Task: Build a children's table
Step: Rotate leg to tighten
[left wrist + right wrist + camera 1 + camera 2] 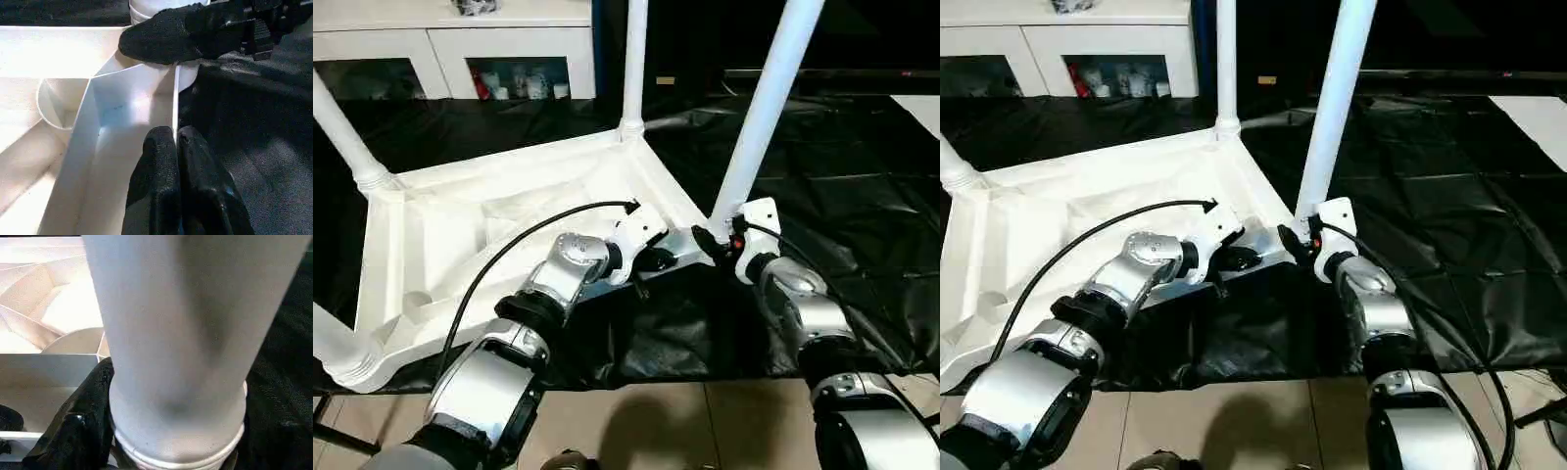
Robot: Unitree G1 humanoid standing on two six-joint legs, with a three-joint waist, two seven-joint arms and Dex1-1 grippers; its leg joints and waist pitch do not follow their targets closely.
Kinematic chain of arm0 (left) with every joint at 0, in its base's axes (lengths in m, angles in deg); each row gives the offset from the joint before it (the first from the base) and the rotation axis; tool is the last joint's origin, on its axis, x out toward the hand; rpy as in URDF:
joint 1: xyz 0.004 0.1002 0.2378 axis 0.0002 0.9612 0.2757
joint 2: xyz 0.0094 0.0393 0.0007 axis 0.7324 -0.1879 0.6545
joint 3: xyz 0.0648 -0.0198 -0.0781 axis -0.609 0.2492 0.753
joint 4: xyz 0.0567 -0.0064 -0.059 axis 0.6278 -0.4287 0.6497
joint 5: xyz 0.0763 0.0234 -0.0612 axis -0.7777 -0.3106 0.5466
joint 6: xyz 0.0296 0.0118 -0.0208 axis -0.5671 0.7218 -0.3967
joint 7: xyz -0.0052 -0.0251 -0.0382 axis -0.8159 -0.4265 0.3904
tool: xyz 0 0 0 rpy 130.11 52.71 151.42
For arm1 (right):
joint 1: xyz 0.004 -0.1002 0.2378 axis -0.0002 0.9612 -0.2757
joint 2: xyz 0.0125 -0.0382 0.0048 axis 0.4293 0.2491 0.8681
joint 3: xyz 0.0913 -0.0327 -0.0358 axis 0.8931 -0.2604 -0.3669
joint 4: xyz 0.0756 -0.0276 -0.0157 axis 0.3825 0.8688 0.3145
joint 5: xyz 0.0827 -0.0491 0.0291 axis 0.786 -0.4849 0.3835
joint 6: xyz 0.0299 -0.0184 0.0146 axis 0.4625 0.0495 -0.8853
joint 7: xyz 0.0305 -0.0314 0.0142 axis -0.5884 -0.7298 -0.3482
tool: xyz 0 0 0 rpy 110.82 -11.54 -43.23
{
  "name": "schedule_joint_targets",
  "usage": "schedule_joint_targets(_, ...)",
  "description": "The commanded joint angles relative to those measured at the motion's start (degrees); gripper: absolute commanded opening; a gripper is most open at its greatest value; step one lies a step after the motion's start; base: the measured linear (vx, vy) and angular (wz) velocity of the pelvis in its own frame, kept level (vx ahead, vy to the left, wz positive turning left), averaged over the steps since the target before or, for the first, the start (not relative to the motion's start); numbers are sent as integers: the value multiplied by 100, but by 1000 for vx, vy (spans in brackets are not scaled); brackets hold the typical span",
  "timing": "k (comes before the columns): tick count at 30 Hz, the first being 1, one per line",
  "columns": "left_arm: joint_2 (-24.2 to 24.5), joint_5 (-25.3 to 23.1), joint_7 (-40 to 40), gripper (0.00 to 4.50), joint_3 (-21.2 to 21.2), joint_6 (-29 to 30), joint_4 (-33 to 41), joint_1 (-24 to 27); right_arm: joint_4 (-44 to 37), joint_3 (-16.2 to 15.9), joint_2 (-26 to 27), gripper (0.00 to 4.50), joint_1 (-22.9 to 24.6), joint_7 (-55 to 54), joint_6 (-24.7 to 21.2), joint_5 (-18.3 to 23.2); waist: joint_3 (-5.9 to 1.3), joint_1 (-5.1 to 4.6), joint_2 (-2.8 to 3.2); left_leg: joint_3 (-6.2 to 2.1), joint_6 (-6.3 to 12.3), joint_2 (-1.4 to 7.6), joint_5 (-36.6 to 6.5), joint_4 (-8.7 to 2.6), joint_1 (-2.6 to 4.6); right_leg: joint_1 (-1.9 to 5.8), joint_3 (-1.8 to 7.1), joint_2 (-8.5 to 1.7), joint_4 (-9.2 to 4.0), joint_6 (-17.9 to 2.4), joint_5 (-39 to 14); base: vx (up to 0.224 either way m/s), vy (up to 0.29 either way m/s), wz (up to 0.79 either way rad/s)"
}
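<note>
1. The children's table (509, 220) is seen upside down on a black plastic sheet (842, 166), its ribbed underside facing up. It is made of smooth white plastic, with thin upright ribs and rounded corner sockets.
2. Four tapered round legs are shown standing up from the sockets; the nearest leg (766, 108) leans slightly and runs out of the top of the head views.
3. The thin rim of the top (175, 103) is pinched by the left gripper (176, 142), whose black textured fingers are closed on it, near the corner.
4. The base of the nearest leg is clasped by the right gripper (717, 245), its fingers set around the tube just above the socket.
5. Wrinkled open sheet is left to the robot's right; a white glass-door cabinet (460, 49) stands behind the table.
</note>
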Motion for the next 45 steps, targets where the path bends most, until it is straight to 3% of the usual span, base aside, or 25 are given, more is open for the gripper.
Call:
schedule_joint_targets(1, -338, 114, 62, 0, -31, -203, 180, -234, 228, -463, 424, 345, 138, 424, -170, -63, -394, -20, 11, -494, -72, 903, -1281, -554, 171, 217, 477, -818, -408, -1493, -495, 0, 0, 0)
schedule_joint_targets(6, -80, 136, 629, 0, -147, -462, 282, -93, -86, -627, 64, 393, 247, 1104, 23, -131, -406, -11, 5, -476, 17, 879, -1171, -525, 141, 256, 482, -849, -373, -1585, -151, 0, 0, 0)
schedule_joint_targets(8, 35, 145, 940, 0, -191, -517, 350, -27, -255, -669, -81, 393, 340, 1552, 104, -65, -410, 9, 5, -465, 199, 890, -996, -505, 112, 268, 465, -846, -348, -1607, 58, 0, 0, 0)
schedule_joint_targets(12, 230, 205, 1479, 0, -264, -563, 511, 98, -698, -830, -373, 393, 579, 2357, 135, 81, -400, 55, 5, -454, 331, 917, -1010, -503, 117, 255, 456, -834, -348, -1608, -10, 0, 0, 0)
schedule_joint_targets(15, 427, 308, 2085, 0, -338, -638, 706, 236, -1169, -1013, -708, 393, 834, 3177, 88, 219, -389, 88, 4, -462, 309, 932, -1176, -511, 120, 255, 465, -852, -375, -1581, -297, 0, 0, 0)
schedule_joint_targets(18, 594, 299, 2437, 0, -386, -713, 741, 283, -1574, -1162, -1028, 393, 1030, 3940, -109, 397, -364, 124, 15, -461, 149, 948, -1436, -548, 177, 205, 472, -821, -428, -1527, -735, 0, 0, 0)
schedule_joint_targets(22, 705, 294, 2652, 0, -412, -738, 749, 296, -1744, -1228, -1177, 368, 1106, 4286, -186, 443, -375, 173, 26, -468, -21, 954, -1449, -564, 175, 200, 480, -842, -412, -1518, -731, 0, 0, 0)
schedule_joint_targets(27, 867, 340, 3000, 0, -426, -711, 868, 364, -2089, -1312, -1364, 325, 1238, 4710, -401, 570, -390, 190, 19, -468, 28, 944, -1298, -553, 155, 221, 474, -856, -378, -1565, -451, 0, 0, 0)
schedule_joint_targets(30, 968, 335, 3188, 0, -443, -704, 906, 410, -2269, -1402, -1461, 306, 1329, 4903, -514, 572, -381, 205, 11, -464, 45, 937, -1312, -546, 149, 215, 476, -865, -398, -1533, -579, 0, 0, 0)
schedule_joint_targets(34, 989, 320, 3198, 0, -427, -708, 897, 421, -2351, -1439, -1441, 287, 1375, 4909, -575, 583, -368, 203, 19, -481, -71, 956, -1474, -566, 165, 195, 482, -866, -432, -1472, -919, 0, 0, 0)
schedule_joint_targets(40, 784, 302, 2587, 0, -259, -656, 778, 338, -2139, -1261, -1112, 282, 1308, 4184, -656, 481, -358, 183, 3, -478, -126, 944, -1459, -566, 153, 186, 494, -876, -431, -1488, -911, 0, 0, 0)
schedule_joint_targets(43, 486, 224, 1642, 0, -99, -469, 525, 114, -1653, -1089, -728, 280, 1088, 2997, -621, 178, -335, 134, -15, -499, -282, 926, -1676, -558, 184, 156, 511, -907, -505, -1419, -1432, 0, 0, 0)
schedule_joint_targets(44, 364, 171, 1258, 0, -60, -409, 419, 16, -1372, -955, -532, 280, 942, 2375, -648, 98, -336, 91, -6, -540, -429, 921, -1799, -561, 220, 133, 517, -910, -538, -1335, -1804, 0, 0, 0)
schedule_joint_targets(45, 282, 148, 1037, 0, -34, -354, 349, -46, -1203, -890, -424, 280, 857, 2061, -656, 74, -333, 68, -6, -553, -471, 919, -1808, -573, 210, 138, 513, -901, -537, -1311, -1834, 0, 0, 0)
